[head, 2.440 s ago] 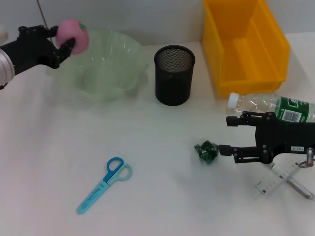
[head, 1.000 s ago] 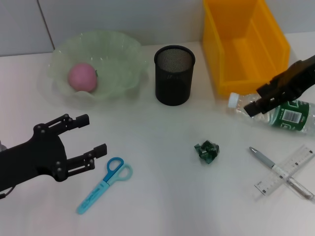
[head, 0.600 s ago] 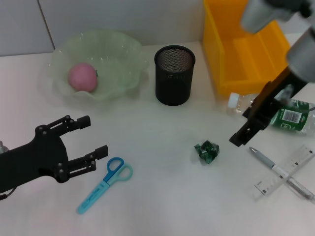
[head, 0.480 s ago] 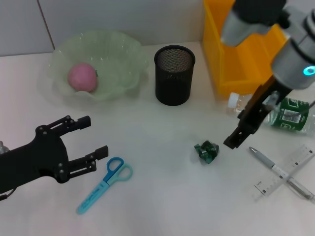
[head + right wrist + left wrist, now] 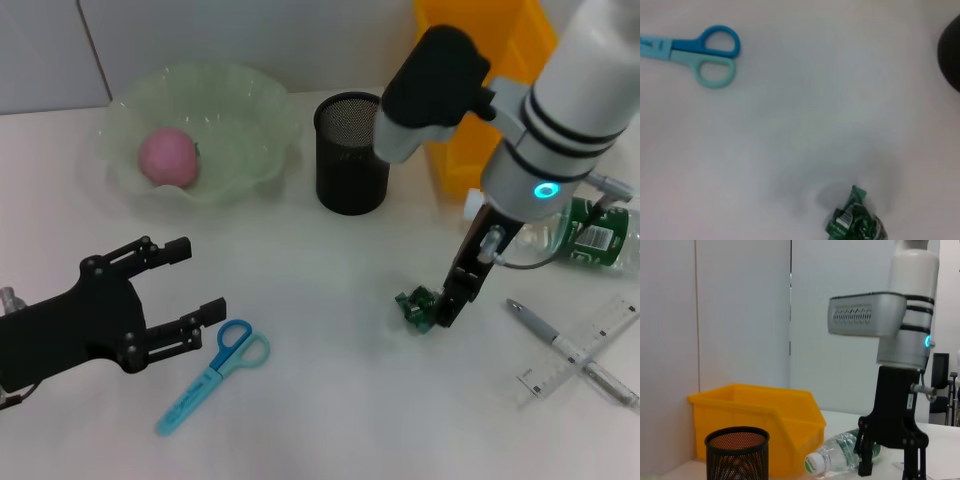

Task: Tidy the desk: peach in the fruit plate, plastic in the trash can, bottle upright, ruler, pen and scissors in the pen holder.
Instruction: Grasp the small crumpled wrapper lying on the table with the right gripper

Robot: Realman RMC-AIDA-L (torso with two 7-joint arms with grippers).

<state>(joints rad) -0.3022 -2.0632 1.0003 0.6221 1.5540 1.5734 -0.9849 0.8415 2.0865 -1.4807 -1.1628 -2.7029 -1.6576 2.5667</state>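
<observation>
The right gripper [image 5: 447, 308] points straight down over the crumpled green plastic wrapper [image 5: 417, 307], its fingers spread apart in the left wrist view, fingertips just beside the wrapper on the white desk [image 5: 330, 400]; contact cannot be made out. The left gripper [image 5: 190, 285] hovers low over the near left of the desk, fingers parted and empty, right next to the blue scissors [image 5: 212, 375]. The pink peach [image 5: 166, 156] sits in the pale green fruit plate [image 5: 240, 100] at the far left. The black mesh pen holder [image 5: 345, 160] stands upright at the centre back, with the yellow bin [image 5: 455, 165] behind the right arm. The clear bottle [image 5: 590, 235] lies on its side to the right, and nearer, the pen [image 5: 535, 322] and the clear ruler [image 5: 590, 345] lie crossed.
</observation>
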